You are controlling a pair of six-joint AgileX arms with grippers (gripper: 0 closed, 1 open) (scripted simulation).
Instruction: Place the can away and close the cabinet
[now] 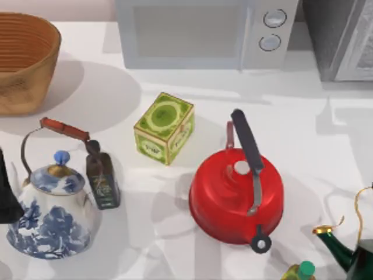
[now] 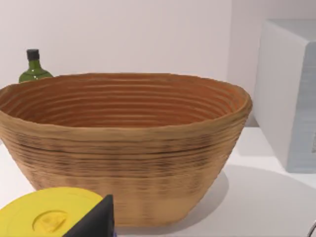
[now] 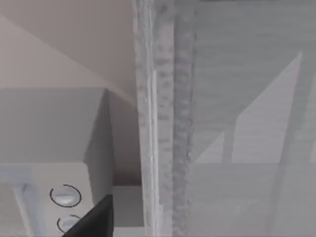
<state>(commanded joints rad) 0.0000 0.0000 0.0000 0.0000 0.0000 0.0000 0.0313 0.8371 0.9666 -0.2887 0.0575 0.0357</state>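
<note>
The can is at my left gripper. The grey cabinet (image 1: pixel 344 41) stands at the table's back right, beside the white microwave (image 1: pixel 204 32). The right wrist view looks closely at the cabinet's grey edge (image 3: pixel 158 123) and its front panel, with the microwave's knobs (image 3: pixel 64 195) off to the side. A dark part of my right gripper (image 3: pixel 91 219) shows there. A dark part of my left gripper (image 2: pixel 94 222) shows in front of a woven basket (image 2: pixel 123 148). In the top view, my left arm (image 1: pixel 7 192) sits at the left edge.
A green tea tin (image 1: pixel 164 128) and a red kettle (image 1: pixel 236 195) stand mid-table. A blue-white kettle (image 1: pixel 52 204) and a dark bottle (image 1: pixel 102 178) are at the left, and the basket's rim (image 1: pixel 55 41) is at the back left. A green teapot (image 1: pixel 349 251) stands front right. The can's yellow lid (image 2: pixel 49 215) shows in front of the basket.
</note>
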